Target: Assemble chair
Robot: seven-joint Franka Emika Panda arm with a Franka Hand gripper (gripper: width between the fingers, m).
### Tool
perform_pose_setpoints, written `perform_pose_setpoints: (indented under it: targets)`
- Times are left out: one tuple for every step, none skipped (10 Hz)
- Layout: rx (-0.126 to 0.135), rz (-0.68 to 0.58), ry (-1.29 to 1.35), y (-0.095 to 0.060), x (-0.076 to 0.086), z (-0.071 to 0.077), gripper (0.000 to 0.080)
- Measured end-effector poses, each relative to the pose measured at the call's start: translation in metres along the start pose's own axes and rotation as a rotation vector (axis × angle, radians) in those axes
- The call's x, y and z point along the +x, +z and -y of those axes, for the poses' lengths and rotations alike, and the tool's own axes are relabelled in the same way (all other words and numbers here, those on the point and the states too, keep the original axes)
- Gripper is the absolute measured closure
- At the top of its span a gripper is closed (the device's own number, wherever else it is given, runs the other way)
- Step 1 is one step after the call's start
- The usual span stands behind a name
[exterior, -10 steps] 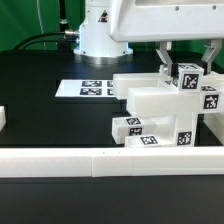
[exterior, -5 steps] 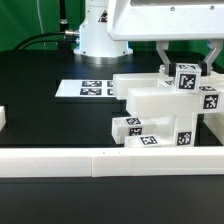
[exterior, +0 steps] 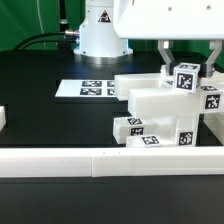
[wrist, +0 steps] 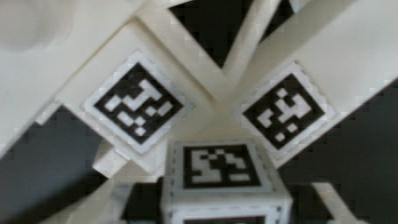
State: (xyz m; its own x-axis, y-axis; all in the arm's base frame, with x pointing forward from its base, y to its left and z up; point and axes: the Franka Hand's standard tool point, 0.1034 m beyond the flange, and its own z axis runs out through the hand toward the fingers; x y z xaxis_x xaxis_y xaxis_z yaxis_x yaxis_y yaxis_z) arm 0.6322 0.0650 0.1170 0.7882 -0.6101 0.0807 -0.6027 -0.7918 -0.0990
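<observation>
My fingers (exterior: 187, 62) straddle the tagged cube end (exterior: 187, 78) atop the chair (exterior: 160, 112) at the exterior view's right, near the border rail (exterior: 100, 158); they're pinching it.

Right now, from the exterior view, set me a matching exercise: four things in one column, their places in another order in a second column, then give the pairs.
Things:
1. marker board
2. border rail
3. chair assembly
4. tagged cube part

Places:
A. along the table's near edge
B. flat on the black table, to the exterior view's left of the assembly
C. between the fingers, on top of the assembly
D. behind the rail, at the exterior view's right

Pairs: 1-B, 2-A, 3-D, 4-C
</observation>
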Motion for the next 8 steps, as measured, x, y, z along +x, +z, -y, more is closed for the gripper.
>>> perform_pose_setpoints:
  targets:
    - [0.014, -0.006, 0.152, -0.0001, -0.0010, 0.0034, 0.0515]
    - [0.013, -0.004, 0.233, -0.0002, -0.0036, 0.0063, 0.0515]
    - [0.015, -0.003, 0.280, -0.0002, -0.0037, 0.0067, 0.0515]
    - [0.015, -0.002, 0.284, 0.0000, -0.0040, 0.0068, 0.0515]
    - [0.015, -0.002, 0.262, 0.0001, -0.0040, 0.0068, 0.0403]
    - [0.014, -0.002, 0.233, 0.0001, -0.0041, 0.0066, 0.0267]
    - [0.005, 0.009, 0.181, -0.0005, -0.0046, 0.0059, 0.0267]
    - [0.002, 0.015, 0.117, -0.0015, -0.0046, 0.0065, 0.0174]
